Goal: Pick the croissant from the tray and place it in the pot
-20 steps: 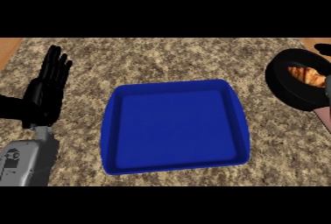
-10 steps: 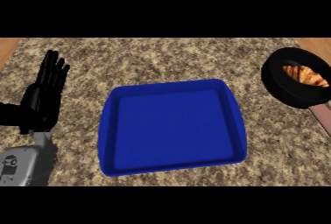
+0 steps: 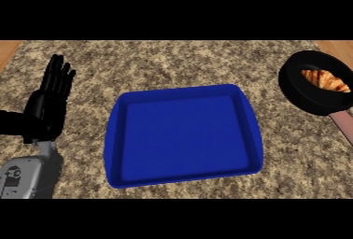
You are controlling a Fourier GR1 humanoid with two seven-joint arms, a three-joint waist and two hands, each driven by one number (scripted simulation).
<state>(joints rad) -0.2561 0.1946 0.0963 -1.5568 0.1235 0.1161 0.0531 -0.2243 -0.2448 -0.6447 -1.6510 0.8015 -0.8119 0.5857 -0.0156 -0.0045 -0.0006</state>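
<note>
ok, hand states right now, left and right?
Left robot hand: open, fingers straight up, resting at the view's left, holding nothing.
Right robot hand: not in view.

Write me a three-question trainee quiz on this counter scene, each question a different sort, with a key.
1. True or false: the croissant lies in the blue tray.
2. Which hand is in view? A) left hand B) right hand C) both
3. Fill in: the black pot stands at the counter's far ____ side.

Key: 1 false, it lies in the pot; 2 A, open with fingers up at the view's left; 3 right.
</note>
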